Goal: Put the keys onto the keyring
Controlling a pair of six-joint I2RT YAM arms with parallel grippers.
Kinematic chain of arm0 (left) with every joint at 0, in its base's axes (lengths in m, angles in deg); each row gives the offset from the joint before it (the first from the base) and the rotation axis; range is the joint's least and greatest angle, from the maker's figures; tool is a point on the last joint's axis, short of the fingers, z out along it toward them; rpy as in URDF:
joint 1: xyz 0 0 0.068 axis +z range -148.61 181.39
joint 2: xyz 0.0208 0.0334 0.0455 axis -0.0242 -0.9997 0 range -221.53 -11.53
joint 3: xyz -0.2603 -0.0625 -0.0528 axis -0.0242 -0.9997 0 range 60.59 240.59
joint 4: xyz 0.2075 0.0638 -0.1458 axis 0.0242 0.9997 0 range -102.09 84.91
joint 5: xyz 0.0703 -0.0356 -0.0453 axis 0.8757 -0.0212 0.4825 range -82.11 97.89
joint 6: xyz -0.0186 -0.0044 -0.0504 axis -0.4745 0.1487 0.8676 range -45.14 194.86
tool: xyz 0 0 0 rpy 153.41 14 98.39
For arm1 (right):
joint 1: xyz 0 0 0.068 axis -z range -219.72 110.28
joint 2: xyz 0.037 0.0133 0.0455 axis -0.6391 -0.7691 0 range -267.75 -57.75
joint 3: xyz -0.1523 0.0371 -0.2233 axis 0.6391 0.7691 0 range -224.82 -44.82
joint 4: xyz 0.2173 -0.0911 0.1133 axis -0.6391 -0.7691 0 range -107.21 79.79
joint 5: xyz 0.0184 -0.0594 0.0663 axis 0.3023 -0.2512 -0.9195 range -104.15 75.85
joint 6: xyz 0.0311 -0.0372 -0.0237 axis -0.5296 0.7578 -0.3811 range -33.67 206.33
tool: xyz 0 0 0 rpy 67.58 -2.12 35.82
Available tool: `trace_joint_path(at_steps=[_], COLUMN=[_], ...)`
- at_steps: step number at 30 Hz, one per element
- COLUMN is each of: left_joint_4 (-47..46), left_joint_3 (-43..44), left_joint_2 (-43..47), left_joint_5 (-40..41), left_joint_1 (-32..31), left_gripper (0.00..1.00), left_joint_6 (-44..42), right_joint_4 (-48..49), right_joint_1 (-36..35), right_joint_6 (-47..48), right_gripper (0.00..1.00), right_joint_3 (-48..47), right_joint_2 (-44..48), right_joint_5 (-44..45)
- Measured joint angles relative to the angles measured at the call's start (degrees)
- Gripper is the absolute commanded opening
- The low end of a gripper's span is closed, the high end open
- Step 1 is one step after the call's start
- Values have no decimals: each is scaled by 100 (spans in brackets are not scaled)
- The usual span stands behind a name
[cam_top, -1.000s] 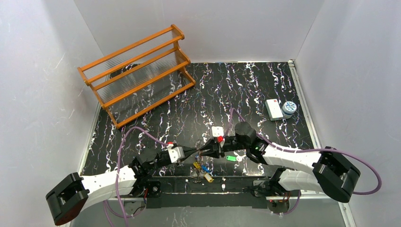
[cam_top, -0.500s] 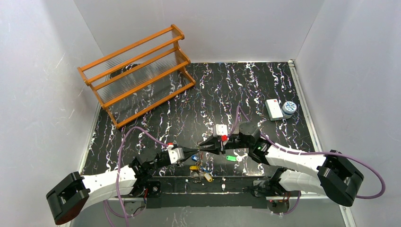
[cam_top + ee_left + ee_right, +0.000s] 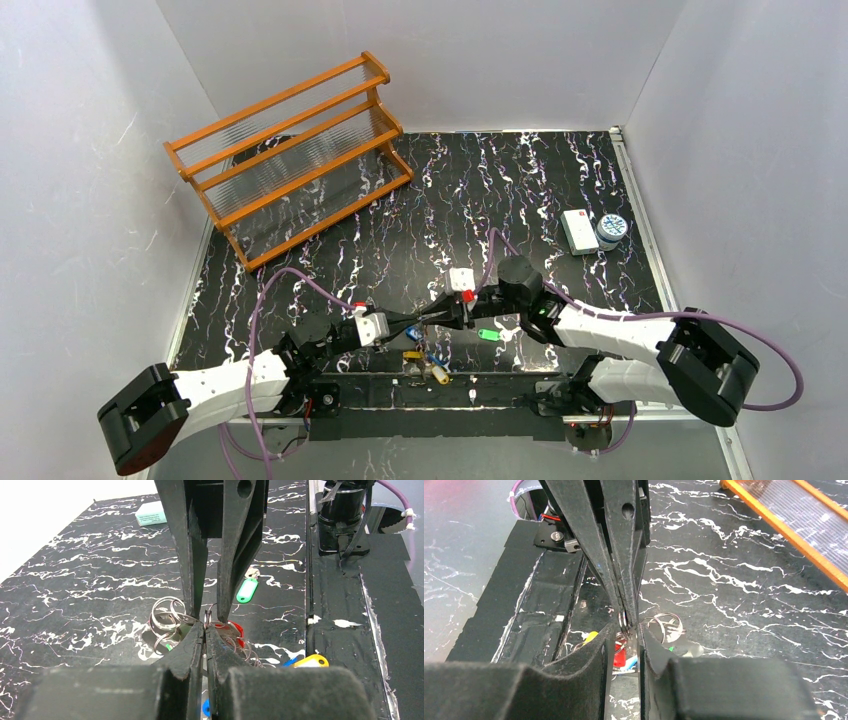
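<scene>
Top view shows both arms meeting tip to tip low over the table (image 3: 430, 200), but the keyring is too thin to make out there; the wrist cams fill that in. Left wrist cam: left pincer (image 3: 205, 629) has its fingers pressed together, pinching the keyring (image 3: 623, 622) right at the tips. Right wrist cam: right pincer (image 3: 626, 633) is slightly spread, one finger either side of the keyring, and I can't tell whether they touch it. The keys sit around the keyring. The red-tagged key (image 3: 235, 629) is directly beneath it and shows only in the wrist views, since the pincers hide it from above. The green-tagged key (image 3: 487, 335) is off to the keyring's right-arm side, well apart. The yellow-tagged key (image 3: 412, 354) and blue-tagged key (image 3: 432, 358) are just on its arm-base side. Loose silver rings (image 3: 167, 619) lie beside the keyring on the far side, also seen only in the wrist views. I can't tell whether the red-tagged key hangs from the keyring or rests on the table.
</scene>
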Motion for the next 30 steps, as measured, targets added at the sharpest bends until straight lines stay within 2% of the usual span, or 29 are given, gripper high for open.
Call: trace_joint_path(at_steps=[5,7,11,16,17,20,23,30], left_joint_4=[7,7,9,35,50,118,186,898], left_joint_3=[0,0,0,0,0,0,2,144], left_joint_2=[2,2,2,22,33,101,269,739], left_joint_5=[0,0,-2,2,15,59,157,660], left_joint_1=[0,0,0,2,2,0,0,0], left_gripper=[0,0,0,0,5,27,42,44], left_joint_6=[4,4,22,74,79,98,144,234], right_joint_4=[-15,-20,-22,-15,-31,-164,-417,-1530], right_joint_1=[0,0,0,22,26,28,31,31], right_joint_6=[52,85,170,225,238,297,380,750], right_gripper=[35,30,3,1,1,1,1,1], right_joint_3=[0,0,0,-44,-63,-129,-247,-848], right_joint_2=[-96,-96,-96,-166,-181,-188,-186,-293], right_joint_5=[-11,-7,-13,-31,-35,-31,63,179])
